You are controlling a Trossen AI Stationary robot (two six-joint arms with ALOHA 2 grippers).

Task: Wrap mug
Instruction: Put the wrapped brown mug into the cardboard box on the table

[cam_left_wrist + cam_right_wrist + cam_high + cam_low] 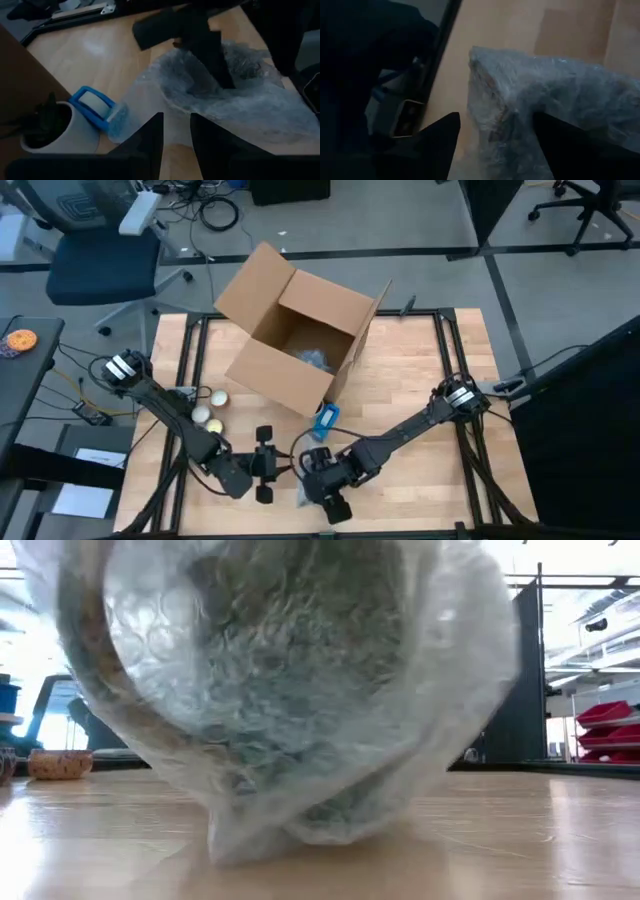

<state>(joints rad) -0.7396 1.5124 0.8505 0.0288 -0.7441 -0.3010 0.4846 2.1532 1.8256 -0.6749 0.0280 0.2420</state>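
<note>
The mug (300, 690) lies on its side near the table's front edge, swathed in clear bubble wrap (240, 105), its mouth facing the low camera. A tail of wrap (235, 840) rests on the table under it. My right gripper (325, 480) comes from the right and is shut on the mug at its mouth. Just left of the mug, my left gripper (176, 135) has its fingers close together near the wrap's loose edge. Whether my left gripper has any wrap between its fingertips, one layer or several, I cannot tell; it comes level from the table's left, near the wrap's loose edge (167, 117). That flap runs slack back to the mug. My right gripper has one finger (212, 60) inside the mug's mouth, pushing wrap in, and the other finger (285, 40) outside the wall. The wrapped rim (487, 100) stands between the fingers. The mug lies with its side on the table.
An open cardboard box (295, 340) stands tilted at the table's far middle. A blue tape dispenser (326, 418) and a white cup (60, 132) sit just beyond the mug. Three small round pots stand at the left. A metal frame rail (445, 380) runs along each side.
</note>
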